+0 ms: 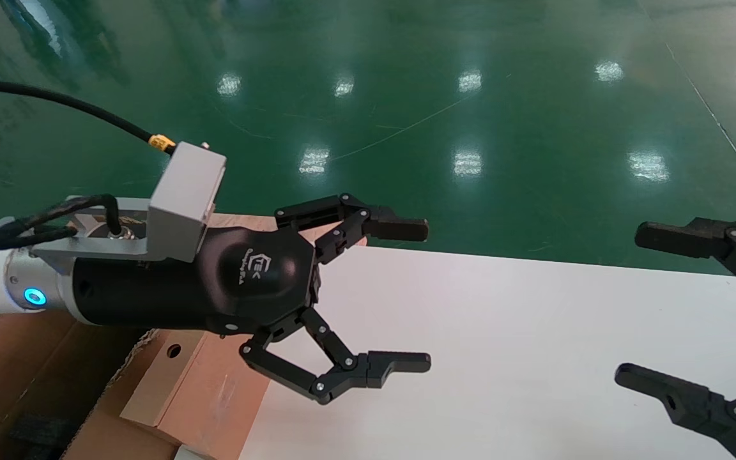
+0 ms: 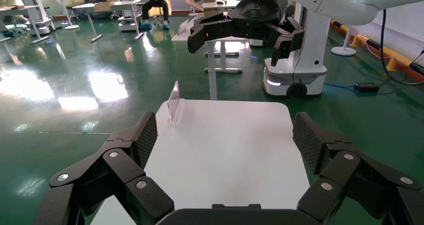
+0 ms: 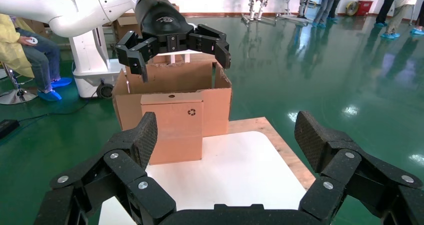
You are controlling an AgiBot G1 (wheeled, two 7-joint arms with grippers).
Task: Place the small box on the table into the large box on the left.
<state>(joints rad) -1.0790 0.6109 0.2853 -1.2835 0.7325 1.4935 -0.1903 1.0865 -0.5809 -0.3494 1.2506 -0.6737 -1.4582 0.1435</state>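
The small box stands at the left end of the white table, its back against the large box. A recycling symbol shows on its brown face, and a round hole on its pale side. The large box's ragged flaps show at the lower left of the head view. My left gripper hovers open and empty above the small box, pointing across the table. My right gripper is open and empty over the table's right part, facing the small box.
A raw wooden board juts out from under the table's far side. A clear acrylic stand sits at the table's right end. Green floor surrounds the table. Another robot base and people are farther off.
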